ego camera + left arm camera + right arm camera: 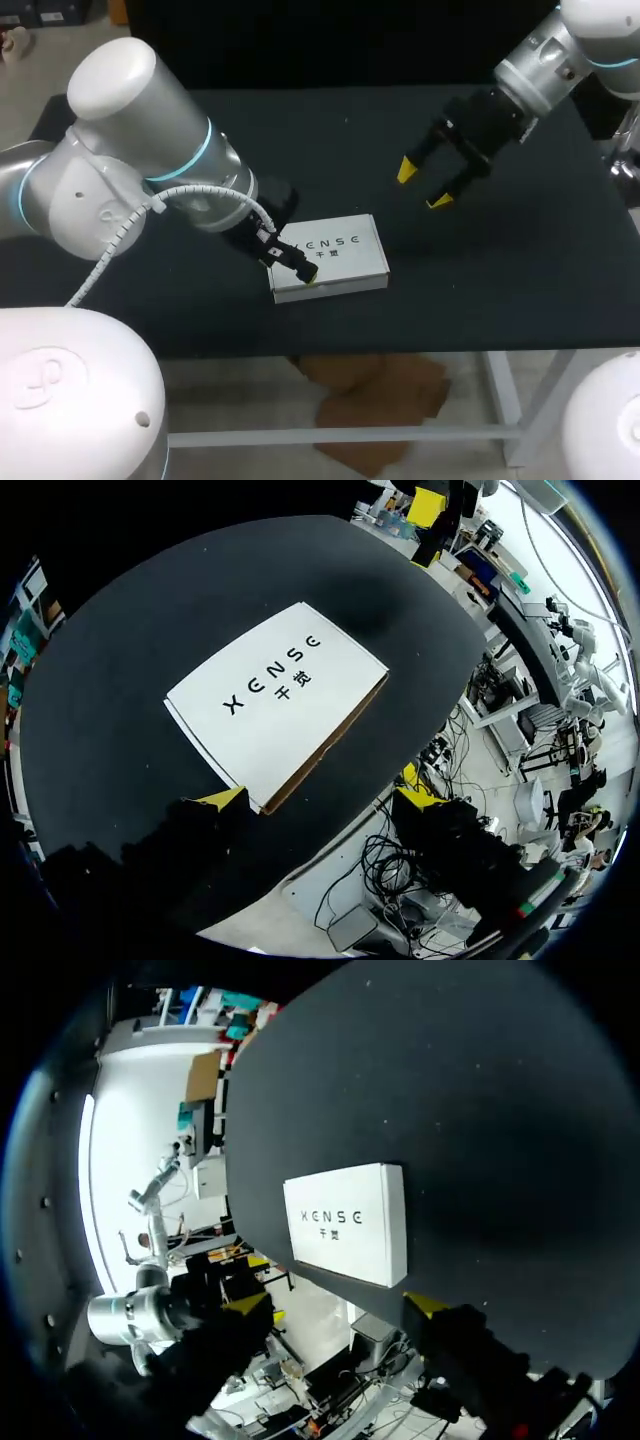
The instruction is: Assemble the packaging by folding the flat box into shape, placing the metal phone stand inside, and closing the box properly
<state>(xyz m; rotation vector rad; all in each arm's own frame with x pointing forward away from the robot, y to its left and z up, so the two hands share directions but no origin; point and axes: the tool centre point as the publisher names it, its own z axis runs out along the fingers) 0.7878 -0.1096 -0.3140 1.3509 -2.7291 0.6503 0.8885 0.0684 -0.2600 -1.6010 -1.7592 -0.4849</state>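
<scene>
The white box lies flat and closed on the black table, printed lid up, near the front edge. My left gripper stands open at the box's front left corner, well above the table. In the left wrist view the box sits just ahead of the left gripper, its near corner by one yellow tip. My right gripper hangs open above the table, up and to the right of the box and apart from it. From the right wrist the box shows ahead of the right gripper. No phone stand is visible.
The black table stretches bare to the right of and behind the box. Its front edge runs close below the box. In the left wrist view, my right gripper's yellow tips show beyond the box.
</scene>
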